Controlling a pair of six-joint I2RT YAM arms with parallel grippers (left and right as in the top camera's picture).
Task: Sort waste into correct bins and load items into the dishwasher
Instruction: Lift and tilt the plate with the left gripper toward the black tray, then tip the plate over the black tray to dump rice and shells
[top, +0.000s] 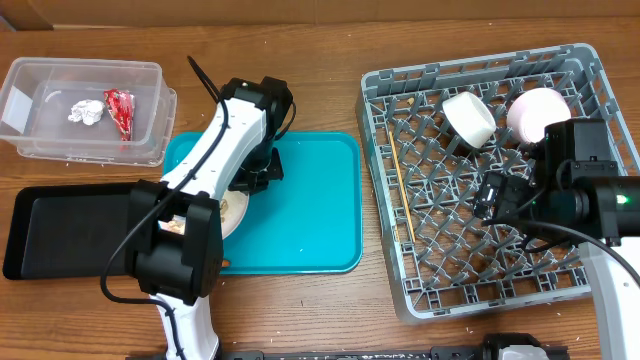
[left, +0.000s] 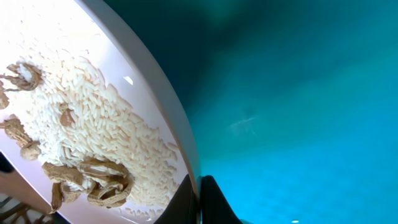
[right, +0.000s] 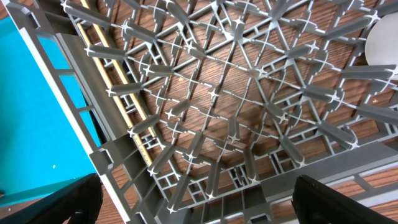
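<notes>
My left gripper (left: 198, 200) is clamped on the rim of the smooth white plate (left: 124, 56), tilted over the glossy teal tray (left: 298, 112). Grainy rice and knobbly nut scraps (left: 81, 124) lie on it. My right gripper (right: 199, 202) is spread wide over the grey lattice rack (right: 236, 106).

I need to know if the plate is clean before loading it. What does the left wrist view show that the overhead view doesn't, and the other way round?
Only left wrist: the left gripper shut on the plate's rim. Only overhead: the clear tub holding the red wrapper and paper ball, the black tray, and the dish rack with a white bowl, pink bowl and chopsticks. Both: the plate, the food scraps on it and the teal tray.
</notes>
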